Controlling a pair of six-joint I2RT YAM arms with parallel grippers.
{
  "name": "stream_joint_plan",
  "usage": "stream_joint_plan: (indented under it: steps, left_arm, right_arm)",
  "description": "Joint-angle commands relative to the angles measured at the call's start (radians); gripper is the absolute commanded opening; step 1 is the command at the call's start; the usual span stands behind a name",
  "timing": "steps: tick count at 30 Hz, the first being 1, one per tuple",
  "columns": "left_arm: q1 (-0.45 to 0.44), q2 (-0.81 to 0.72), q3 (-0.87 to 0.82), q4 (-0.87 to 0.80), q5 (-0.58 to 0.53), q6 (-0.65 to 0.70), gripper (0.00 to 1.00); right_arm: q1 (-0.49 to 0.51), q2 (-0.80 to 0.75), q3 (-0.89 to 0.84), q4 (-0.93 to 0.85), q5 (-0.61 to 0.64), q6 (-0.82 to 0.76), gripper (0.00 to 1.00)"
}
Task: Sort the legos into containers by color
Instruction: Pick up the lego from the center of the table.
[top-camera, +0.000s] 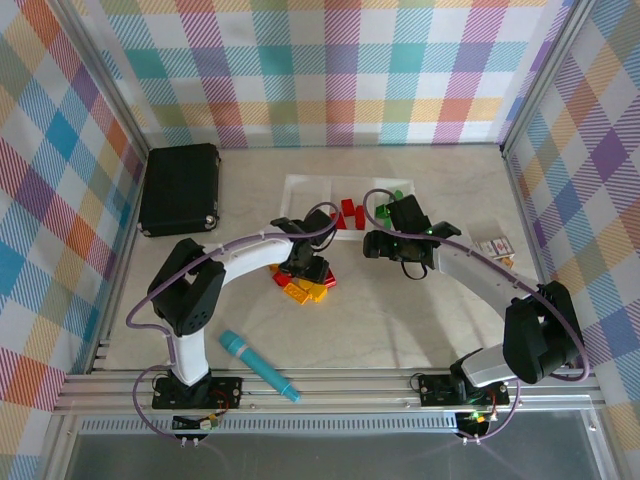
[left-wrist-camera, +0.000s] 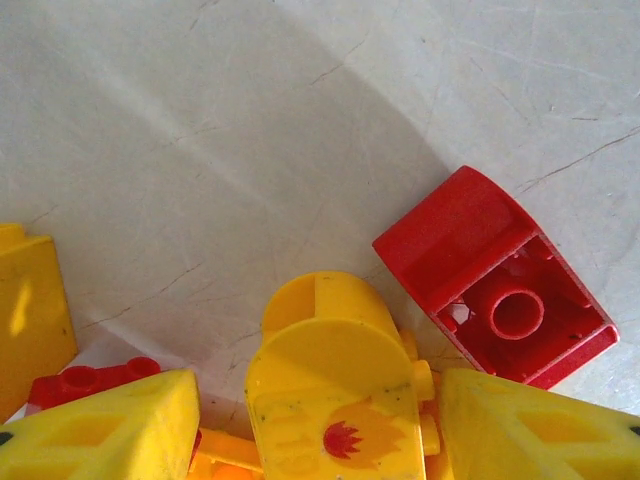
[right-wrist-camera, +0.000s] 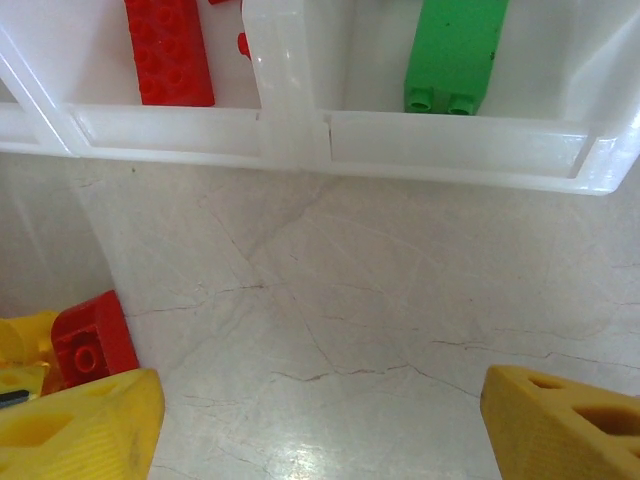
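Yellow brick (left-wrist-camera: 330, 390) sits between the left gripper's (left-wrist-camera: 318, 388) spread fingers (left-wrist-camera: 100, 430), gap on one side, red brick (left-wrist-camera: 480, 270) just beside. Right gripper (right-wrist-camera: 320, 388) gapes wide over bare table (right-wrist-camera: 400, 300) at the tray's (right-wrist-camera: 290, 135) near rim; green brick (right-wrist-camera: 455, 50) inside.

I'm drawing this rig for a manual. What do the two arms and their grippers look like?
Both match. The left arm and right arm have white links between bulky black joints, on black bases. A lilac cable loops along each. The left gripper and right gripper have chunky yellow fingers with hollow cut-outs.
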Motion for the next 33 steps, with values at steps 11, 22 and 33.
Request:
stream_joint_plan:
  steps: [11,22,33]
  left_arm:
    - [0.059,0.049,0.026,-0.031,0.036,0.004,0.54]
    - [0.059,0.088,0.045,-0.022,0.096,-0.021,0.48]
    - [0.059,0.078,0.042,-0.005,0.087,-0.072,0.31]
  right_arm:
    - [-0.007,-0.003,0.008,0.011,0.001,0.014,0.83]
    - [-0.007,0.002,0.007,0.011,0.001,0.018,0.83]
    - [-0.007,-0.010,-0.007,0.008,0.014,0.022,0.83]
